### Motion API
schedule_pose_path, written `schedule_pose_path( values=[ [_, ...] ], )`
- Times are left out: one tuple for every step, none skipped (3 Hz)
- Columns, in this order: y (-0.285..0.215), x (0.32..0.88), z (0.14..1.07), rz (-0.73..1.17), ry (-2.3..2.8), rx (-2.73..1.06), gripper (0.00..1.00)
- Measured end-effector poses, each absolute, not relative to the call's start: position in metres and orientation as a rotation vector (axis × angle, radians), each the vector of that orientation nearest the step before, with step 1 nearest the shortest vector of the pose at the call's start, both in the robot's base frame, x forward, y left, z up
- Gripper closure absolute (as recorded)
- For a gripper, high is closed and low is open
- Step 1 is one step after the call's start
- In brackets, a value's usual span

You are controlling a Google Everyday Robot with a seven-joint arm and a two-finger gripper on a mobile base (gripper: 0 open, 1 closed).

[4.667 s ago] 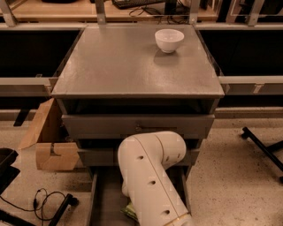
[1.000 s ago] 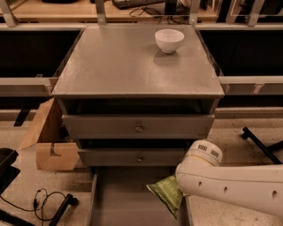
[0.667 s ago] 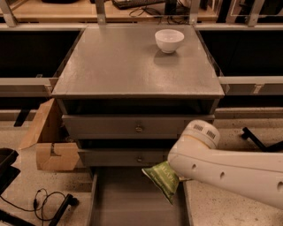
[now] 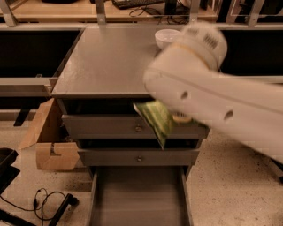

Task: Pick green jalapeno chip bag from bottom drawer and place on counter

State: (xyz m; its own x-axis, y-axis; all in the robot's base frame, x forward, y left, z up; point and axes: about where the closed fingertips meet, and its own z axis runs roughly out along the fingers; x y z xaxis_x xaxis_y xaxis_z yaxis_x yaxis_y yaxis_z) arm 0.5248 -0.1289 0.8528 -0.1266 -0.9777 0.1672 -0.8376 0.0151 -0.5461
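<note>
The green jalapeno chip bag (image 4: 155,122) hangs in the air in front of the top drawer, just below the counter's front edge. My gripper (image 4: 178,117) is mostly hidden under my big white arm (image 4: 212,101), which reaches in from the right; it is shut on the bag's right side. The bottom drawer (image 4: 139,198) is pulled open and its grey floor is bare. The counter (image 4: 106,62) is the wide grey cabinet top right above the bag.
A white bowl (image 4: 164,37) stands at the counter's back right, partly behind my arm. Two shallower drawers (image 4: 110,128) with small knobs are closed. A cardboard box (image 4: 48,141) and black cables (image 4: 44,198) lie on the floor at left. A wooden desk (image 4: 66,6) runs behind.
My arm has risen with the bag, from just above the open bottom drawer up to the level of the top drawer and counter edge. The bottom drawer now shows empty.
</note>
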Motion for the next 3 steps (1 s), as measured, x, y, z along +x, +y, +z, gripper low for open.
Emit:
schedule_pose_path(
  values=[
    [-0.124, 0.547, 0.942, -0.918, 1.997, -1.752, 1.00],
    [-0.136, 0.580, 1.002, -0.981, 1.934, -1.648, 1.00],
    [-0.146, 0.624, 1.025, -0.952, 1.828, -1.563, 1.00]
  ],
)
